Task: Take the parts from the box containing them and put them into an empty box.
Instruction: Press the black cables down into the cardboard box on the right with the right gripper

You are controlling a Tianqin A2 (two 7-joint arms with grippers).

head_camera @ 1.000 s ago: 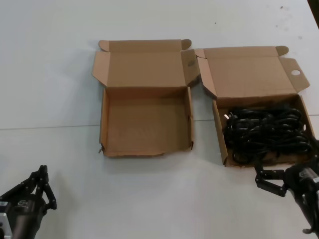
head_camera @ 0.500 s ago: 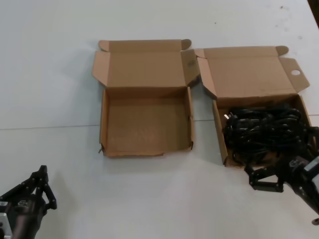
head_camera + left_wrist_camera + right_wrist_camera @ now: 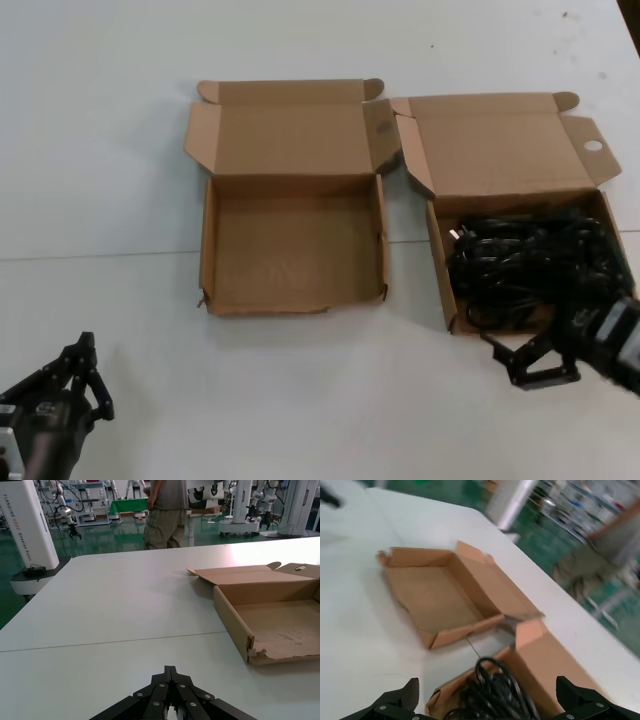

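Parts [image 3: 530,270], a tangle of black coiled power cords, lie heaped in the box containing them [image 3: 441,270], just ahead of the right gripper [image 3: 530,365] and reaching up to that box's near wall. The right claw hangs at the box's front edge with its fingers [image 3: 395,702] spread wide, nothing between them; in the right wrist view the cords sit directly beyond the gap. Off to that claw's left, beside the full box, stands the empty box [image 3: 205,250], its lid [image 3: 290,130] folded back and its floor bare. The left gripper [image 3: 80,385] waits at the table's near edge, well apart from both boxes, its fingers drawn together to a narrow point.

My worry is the tangle. The cords overlap so closely that a closing claw could catch loops from more than one bundle, and lifting may drag neighbours over the wall or tug the light cardboard along the table [image 3: 100,150]. Coming down, a finger could also snag the near wall instead of clearing it. A shallow pinch on a floppy loop may slip during the carry
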